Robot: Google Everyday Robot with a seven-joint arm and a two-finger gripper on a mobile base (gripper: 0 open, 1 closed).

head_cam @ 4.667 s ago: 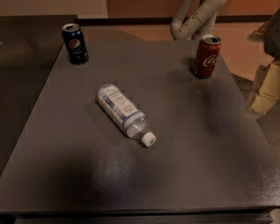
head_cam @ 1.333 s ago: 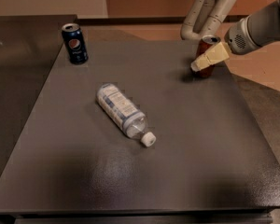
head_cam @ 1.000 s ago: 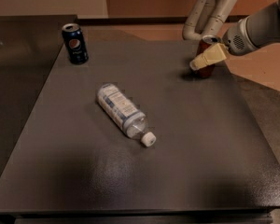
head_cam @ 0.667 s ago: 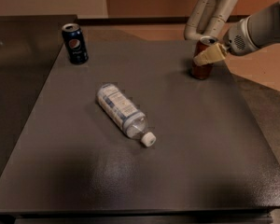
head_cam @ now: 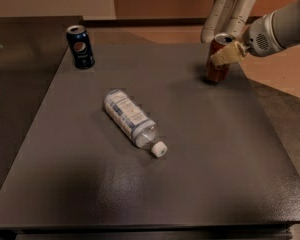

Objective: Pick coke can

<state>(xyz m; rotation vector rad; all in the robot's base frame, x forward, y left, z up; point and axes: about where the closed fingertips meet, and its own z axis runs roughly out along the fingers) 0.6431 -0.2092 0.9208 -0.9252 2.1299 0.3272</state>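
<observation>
I see the small red aluminium coke can (head_cam: 216, 73) with its silver top up, standing upright near the dark table's (head_cam: 190, 159) far right edge, my end effector (head_cam: 223, 57) right against its upper side.

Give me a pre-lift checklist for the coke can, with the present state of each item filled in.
1. Gripper at the target: ok. It sits across the upper half of the coke can, at the far right of the table.
2. Right object: ok. It is the red can, not the Pepsi can standing at the far left.
3. Can upright: ok. Its base appears to rest on the table.
4. Firm grip on the can: cannot tell.
5. Neighbours out of the way: ok. The plastic bottle lies on its side mid-table, well apart from the can.
</observation>
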